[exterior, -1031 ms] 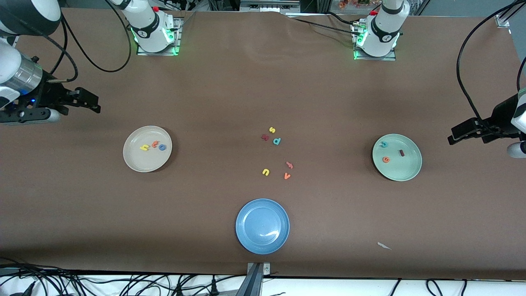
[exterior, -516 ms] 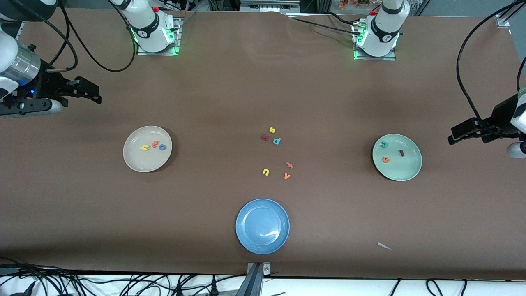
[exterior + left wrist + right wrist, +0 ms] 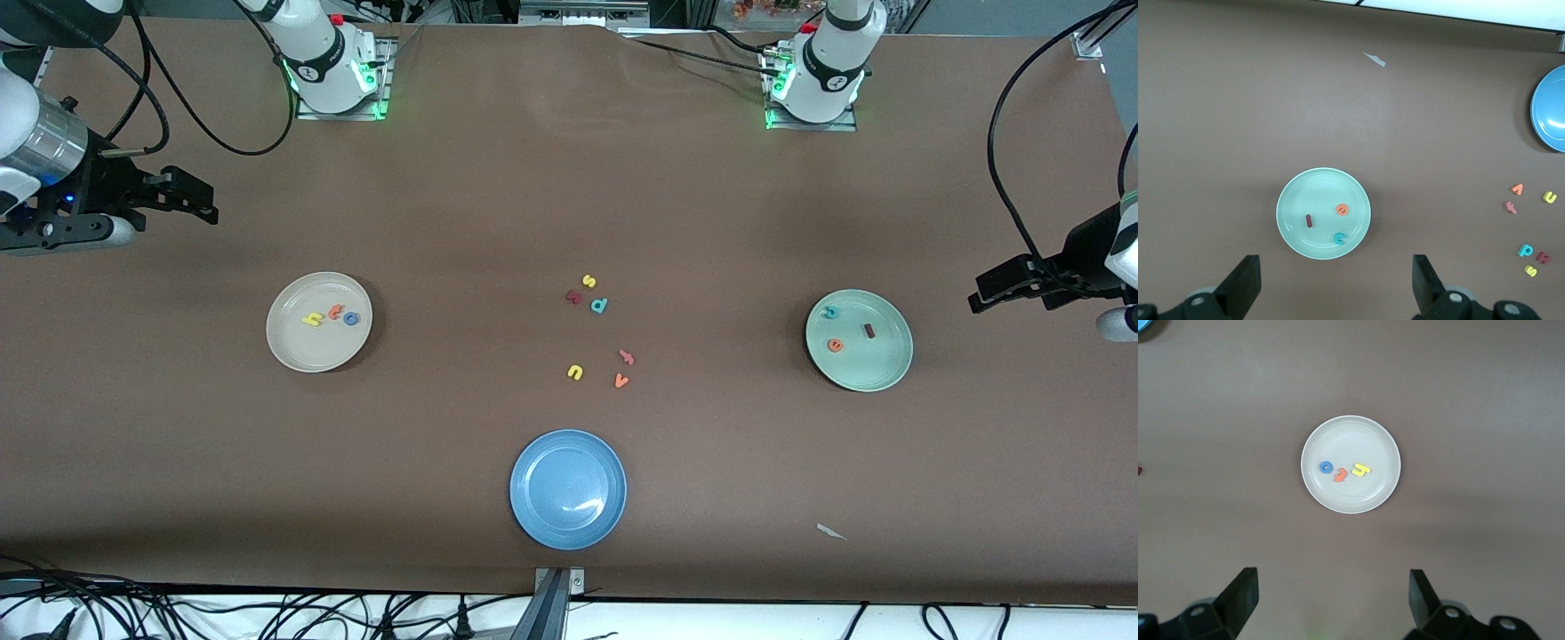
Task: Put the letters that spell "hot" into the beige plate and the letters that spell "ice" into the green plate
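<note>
Currently yellow "h" (image 3: 311,319), orange "t" (image 3: 335,311), blue ring "o" (image 3: 351,318) sit in round beige plate (image 3: 298,353); dark red "i" (image 3: 869,331), teal "c" (image 3: 831,313), orange "e" (image 3: 835,345) in mint-green plate (image 3: 876,373). Left pincer (image 3: 1005,286) and right pincer (image 3: 182,206) both spread wide, empty, raised over bare counter (image 3: 569,178).

High front overview, wrist views looking down

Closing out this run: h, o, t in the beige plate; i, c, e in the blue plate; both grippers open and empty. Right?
Not quite. The i, c, e lie in the green plate, as the front view shows; the blue plate holds nothing. The rest stands.
</note>
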